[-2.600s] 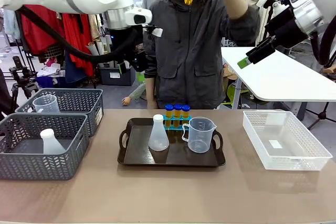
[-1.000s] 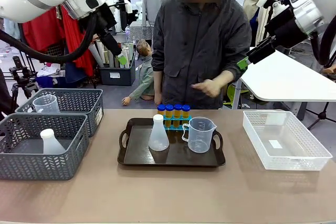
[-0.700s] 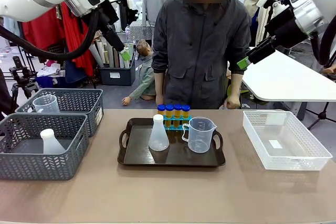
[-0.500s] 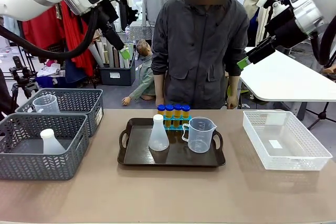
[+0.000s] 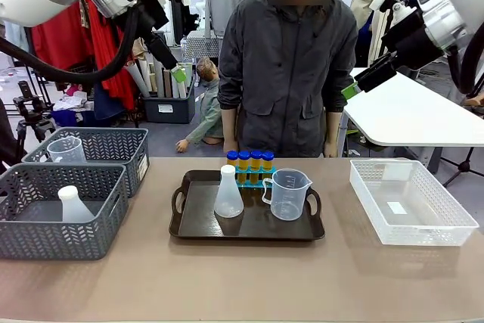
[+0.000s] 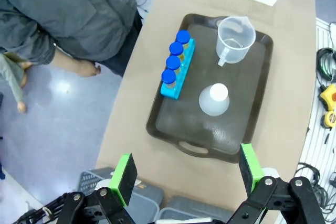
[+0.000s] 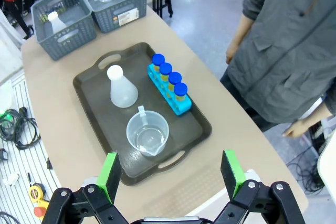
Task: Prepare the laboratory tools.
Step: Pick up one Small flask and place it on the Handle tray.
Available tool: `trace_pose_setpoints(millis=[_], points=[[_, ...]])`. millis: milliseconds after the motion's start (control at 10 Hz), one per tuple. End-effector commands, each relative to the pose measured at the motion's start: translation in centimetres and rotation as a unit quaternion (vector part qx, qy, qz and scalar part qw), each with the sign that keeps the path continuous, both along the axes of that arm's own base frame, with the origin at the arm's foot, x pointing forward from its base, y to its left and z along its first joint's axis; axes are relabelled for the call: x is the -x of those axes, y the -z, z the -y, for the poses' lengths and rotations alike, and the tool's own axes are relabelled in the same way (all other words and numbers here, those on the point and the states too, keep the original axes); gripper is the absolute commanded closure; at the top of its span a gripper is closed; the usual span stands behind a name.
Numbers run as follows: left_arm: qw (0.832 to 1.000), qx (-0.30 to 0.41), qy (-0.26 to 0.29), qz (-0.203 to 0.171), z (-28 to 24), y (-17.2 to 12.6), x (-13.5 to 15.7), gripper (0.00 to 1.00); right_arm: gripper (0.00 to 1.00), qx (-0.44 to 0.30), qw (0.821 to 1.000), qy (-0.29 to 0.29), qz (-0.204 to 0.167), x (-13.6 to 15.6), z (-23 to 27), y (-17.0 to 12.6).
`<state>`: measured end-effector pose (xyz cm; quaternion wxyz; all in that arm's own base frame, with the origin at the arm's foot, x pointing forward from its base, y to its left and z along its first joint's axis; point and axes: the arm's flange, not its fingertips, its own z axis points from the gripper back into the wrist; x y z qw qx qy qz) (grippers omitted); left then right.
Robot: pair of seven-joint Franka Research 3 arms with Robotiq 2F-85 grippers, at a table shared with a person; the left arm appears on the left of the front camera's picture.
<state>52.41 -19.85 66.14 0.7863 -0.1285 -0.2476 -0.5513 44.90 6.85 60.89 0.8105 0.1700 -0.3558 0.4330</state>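
On the tan surface, a dark tray holds flask, beaker and rack at twelve o'clock. Both jaws, apparently empty, hang spread; descend squarely, avoiding neighbours.

Clear glossy plastic beaker and matt translucent flask stand on a smooth dark plastic tray.

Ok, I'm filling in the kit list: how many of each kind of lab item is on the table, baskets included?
Test tubes: 4
Tube rack: 1
Flasks, one on the tray, one in a basket: 2
Beakers, one on the tray, one in a basket: 2
Total: 9
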Motion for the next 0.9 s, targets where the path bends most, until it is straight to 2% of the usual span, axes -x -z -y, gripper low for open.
trace_pose_setpoints(millis=[0,800], points=[[1.000,0.016,0.007,0.003,-0.6,0.5,0.4,0.00,0.00,-0.018,1.000,-0.003,0.000,-0.1,-0.1,-0.2],[1.000,0.018,0.022,0.001,-0.7,1.8,0.3,0.00,0.00,-0.018,1.000,-0.003,0.000,-0.1,-0.1,-0.2]])
